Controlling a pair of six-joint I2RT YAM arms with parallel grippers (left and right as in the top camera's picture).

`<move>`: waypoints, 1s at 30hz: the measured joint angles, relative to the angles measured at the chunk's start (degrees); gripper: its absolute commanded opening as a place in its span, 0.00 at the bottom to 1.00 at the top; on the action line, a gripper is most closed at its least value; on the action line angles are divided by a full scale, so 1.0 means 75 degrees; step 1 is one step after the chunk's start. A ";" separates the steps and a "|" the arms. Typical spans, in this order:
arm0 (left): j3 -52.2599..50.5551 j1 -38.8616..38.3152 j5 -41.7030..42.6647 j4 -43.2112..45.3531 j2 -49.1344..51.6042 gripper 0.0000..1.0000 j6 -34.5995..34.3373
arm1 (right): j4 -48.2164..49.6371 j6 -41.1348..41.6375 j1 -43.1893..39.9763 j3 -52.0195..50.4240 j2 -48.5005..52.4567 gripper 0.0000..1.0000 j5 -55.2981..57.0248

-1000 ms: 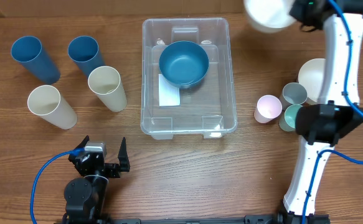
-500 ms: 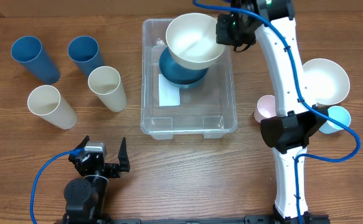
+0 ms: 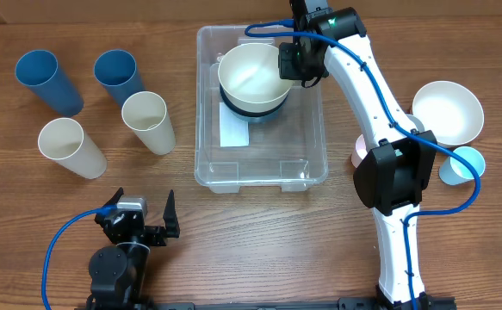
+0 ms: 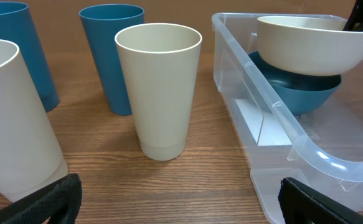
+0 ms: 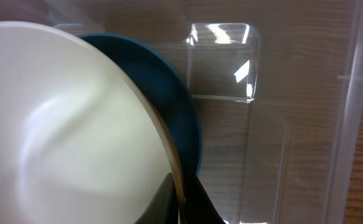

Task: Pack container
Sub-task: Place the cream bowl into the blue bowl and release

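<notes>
Bright, even light falls from above, and shadows are soft and short. Glare glints on the clear container [image 5: 221, 62]. The close white bowl [image 5: 63, 124] looks slightly soft.

clear container [image 3: 298, 129] with a white label [image 3: 233, 131]; cream bowl [image 3: 251, 73], dark blue bowl [image 3: 252, 110]; two blue cups [image 3: 48, 80] [image 3: 120, 76], two cream cups [image 3: 71, 146] [image 3: 148, 120]; brown wood-grain table [image 3: 259, 241].

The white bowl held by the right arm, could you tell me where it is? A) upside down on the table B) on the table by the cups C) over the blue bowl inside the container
C: the white bowl is upright over the blue bowl in the container.
</notes>
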 measured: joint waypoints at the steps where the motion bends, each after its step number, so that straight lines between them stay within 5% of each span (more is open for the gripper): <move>1: 0.0000 0.0000 0.0000 0.0000 0.0000 1.00 0.0000 | 0.0029 0.0006 0.0000 0.0000 0.0000 0.53 -0.0006; 8: 0.0000 0.0000 0.0000 0.0000 0.0000 1.00 0.0000 | -0.0236 -0.0055 0.0000 0.0015 0.0000 0.53 -0.0137; 13: 0.0000 0.0000 0.0000 0.0000 0.0000 1.00 0.0000 | -0.0682 -0.0146 0.0000 0.0326 -0.0003 0.05 -0.0289; 30: 0.0000 0.0000 0.0000 -0.0003 0.0000 1.00 0.0000 | -0.0376 -0.0201 0.0000 -0.0332 -0.0006 0.04 -0.0268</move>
